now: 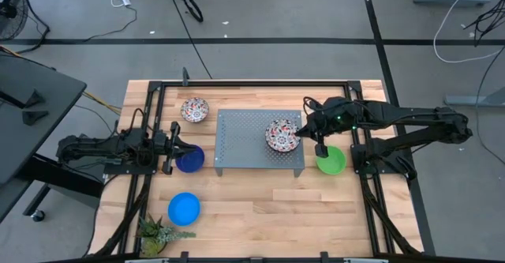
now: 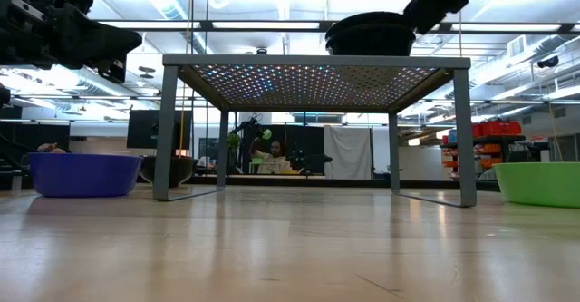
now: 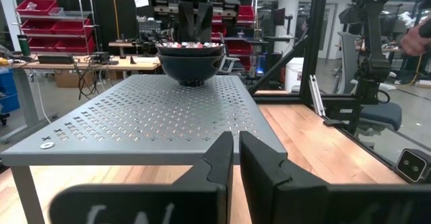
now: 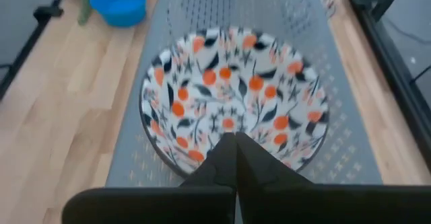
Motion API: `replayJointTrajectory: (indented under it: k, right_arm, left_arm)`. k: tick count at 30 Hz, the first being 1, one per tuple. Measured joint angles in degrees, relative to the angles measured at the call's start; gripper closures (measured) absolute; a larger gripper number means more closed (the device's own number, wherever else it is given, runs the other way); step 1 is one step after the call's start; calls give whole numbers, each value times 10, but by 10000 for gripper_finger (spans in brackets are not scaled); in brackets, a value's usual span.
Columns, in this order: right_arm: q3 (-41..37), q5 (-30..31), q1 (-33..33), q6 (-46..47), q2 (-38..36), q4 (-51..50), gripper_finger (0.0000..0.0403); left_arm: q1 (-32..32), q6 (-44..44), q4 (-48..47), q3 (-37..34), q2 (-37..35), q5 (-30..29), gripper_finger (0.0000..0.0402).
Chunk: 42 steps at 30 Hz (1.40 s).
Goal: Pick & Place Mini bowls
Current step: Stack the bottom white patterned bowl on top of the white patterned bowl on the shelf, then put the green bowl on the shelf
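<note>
A white floral mini bowl [image 1: 282, 135] [image 4: 236, 96] sits nested in another bowl on the grey perforated tray [image 1: 245, 137], near the tray's right end. My right gripper [image 1: 304, 131] [image 4: 236, 153] is shut and slants down over that bowl's rim on the side toward the table's right edge. A second floral bowl [image 1: 194, 109] sits on the table beyond the tray's far left corner. The dark blue bowl [image 1: 190, 160], the bright blue bowl [image 1: 184, 208] and the green bowl [image 1: 331, 159] rest on the table. My left gripper [image 1: 175, 145] [image 3: 236, 153] waits level above the dark blue bowl, shut to a narrow slit. My right gripper has its shut fingertips over the floral bowl's rim [image 4: 202, 167] on the side toward the table's right edge, coming slanting down from that side. The fingers hide the spot, so I cannot tell whether they touch it. The bowl sits upright in the other bowl.
A small spiky plant [image 1: 158, 233] stands at the near left corner. Black frame rails [image 1: 154, 105] run along the table's left, right and far sides. The tray stands on legs [image 2: 166, 130], with open room beneath it. Bare wood lies along the near edge.
</note>
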Motion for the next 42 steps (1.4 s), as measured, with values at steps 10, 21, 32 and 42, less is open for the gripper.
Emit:
replayJointTrajectory:
  k: [10,21,32,42]
  right_arm:
    - [33,0,0,24,-36,-50,403]
    - [34,-2,38,71,-96,-158,403]
    - [34,-2,133,133,-108,-266,403]
    - [34,1,220,203,-80,-312,403]
  left_arm:
    - [0,0,0,0,0,0,369]
    - [0,0,0,0,0,0,369]
    - [0,0,0,0,0,0,369]
    - [0,0,0,0,0,0,369]
